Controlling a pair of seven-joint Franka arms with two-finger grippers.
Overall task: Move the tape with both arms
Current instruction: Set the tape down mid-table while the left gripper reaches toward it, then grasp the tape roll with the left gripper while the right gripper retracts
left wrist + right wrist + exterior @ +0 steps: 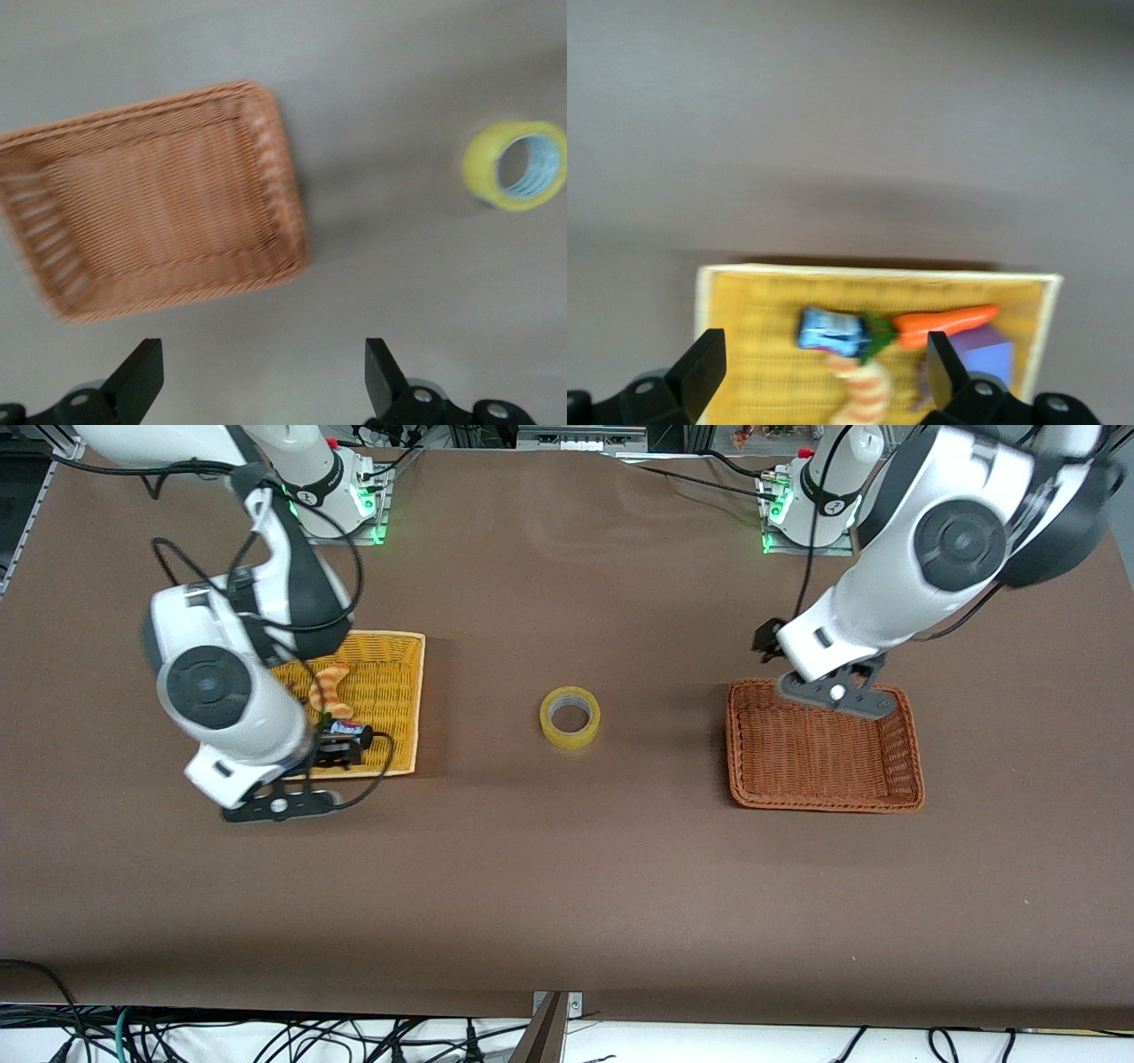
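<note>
The tape, a yellowish roll with a pale core, lies flat on the brown table between the two baskets. It also shows in the left wrist view. My left gripper is open and empty, held over the table by the brown basket's edge farthest from the front camera. My right gripper is open and empty, held over the yellow basket's part nearest the front camera. Neither gripper touches the tape.
The yellow basket holds an orange-striped croissant toy, a blue packet, a toy carrot and a purple block. The brown basket has nothing in it. Both arm bases stand along the table edge farthest from the front camera.
</note>
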